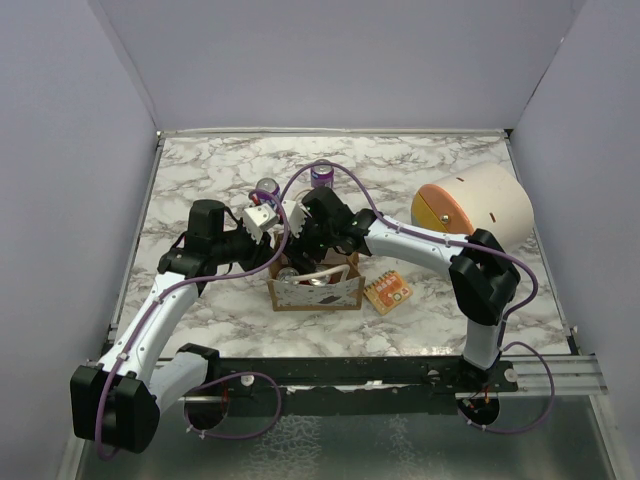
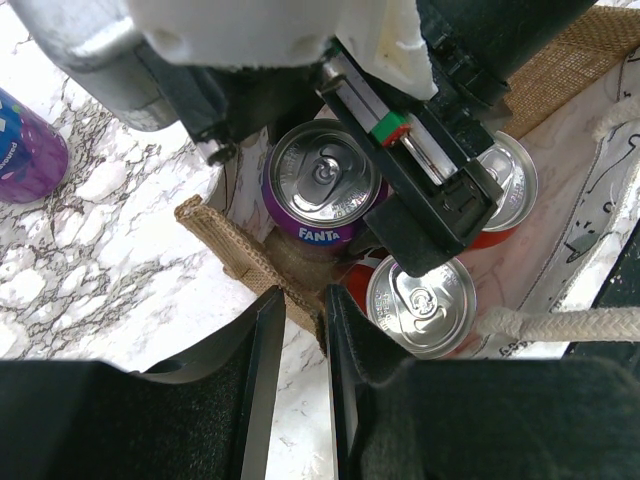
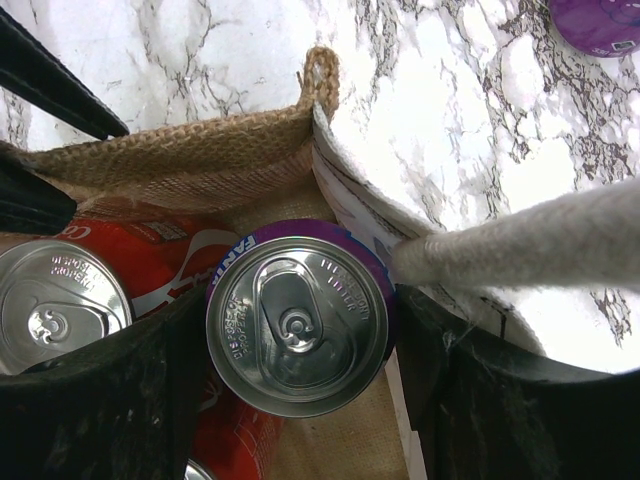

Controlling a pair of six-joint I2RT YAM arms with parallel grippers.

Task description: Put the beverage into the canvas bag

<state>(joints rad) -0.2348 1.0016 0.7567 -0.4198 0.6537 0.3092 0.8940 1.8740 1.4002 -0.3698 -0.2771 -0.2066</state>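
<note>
The beverage, a purple Fanta can [image 3: 300, 318], stands upright inside the tan canvas bag [image 1: 315, 293], in the corner between the burlap wall [image 3: 180, 160] and the pale patterned panel. My right gripper [image 3: 300, 335] reaches down into the bag, one finger on each side of the can, opening around it. The left wrist view shows the same can [image 2: 322, 185] under the right gripper's fingers [image 2: 440, 220]. My left gripper [image 2: 300, 300] is shut on the bag's burlap rim [image 2: 250, 255] and holds that wall. In the top view both grippers meet over the bag and hide the can.
Two red cans [image 2: 420, 305] [image 2: 505, 180] stand in the bag beside the Fanta. A white rope handle [image 3: 520, 245] crosses close to the right finger. Behind the bag on the marble stand a purple can [image 1: 321, 175] and another can [image 1: 267, 187]. An orange snack packet [image 1: 388, 292] and a large peach cylinder [image 1: 470, 205] lie to the right.
</note>
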